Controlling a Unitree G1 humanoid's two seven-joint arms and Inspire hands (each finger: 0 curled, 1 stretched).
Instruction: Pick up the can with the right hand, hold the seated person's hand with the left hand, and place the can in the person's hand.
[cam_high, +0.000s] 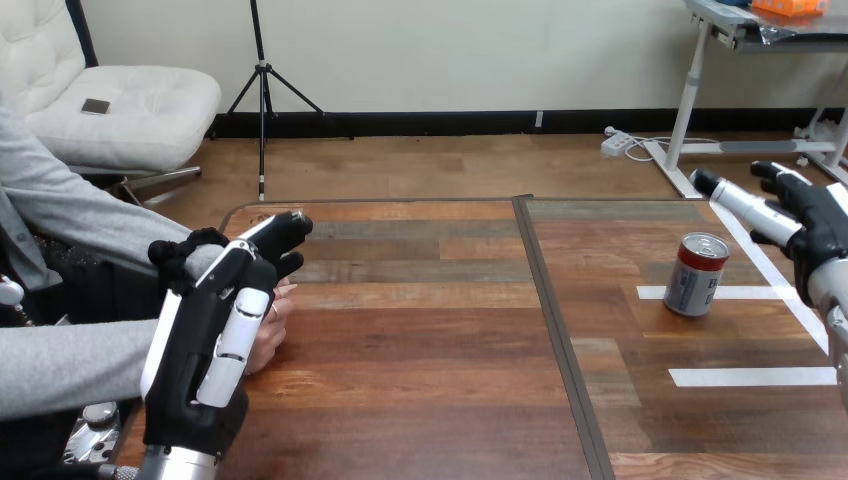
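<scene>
- The right hand (820, 225) has its fingers (745, 205) straight and spread, closed on nothing. The can (697, 275) stands upright on the table (430, 330), just below their tips and apart from them.
- To pick it up well, I judge the hand should drop until thumb and fingers pass either side of the can's wall at mid-height, then close evenly. A nudge from a single tip could topple it.
- The can is the only container. Its top faces up, and whether it is opened or full cannot be told, so keeping it level is safest.
- The left hand (195, 345) shows its back and lies over the person's hand (268, 335), which peeks out beside it. Whether it has closed on that hand cannot be told.
- Farther out, white tape strips (750, 376) lie on the table beside the can.
</scene>
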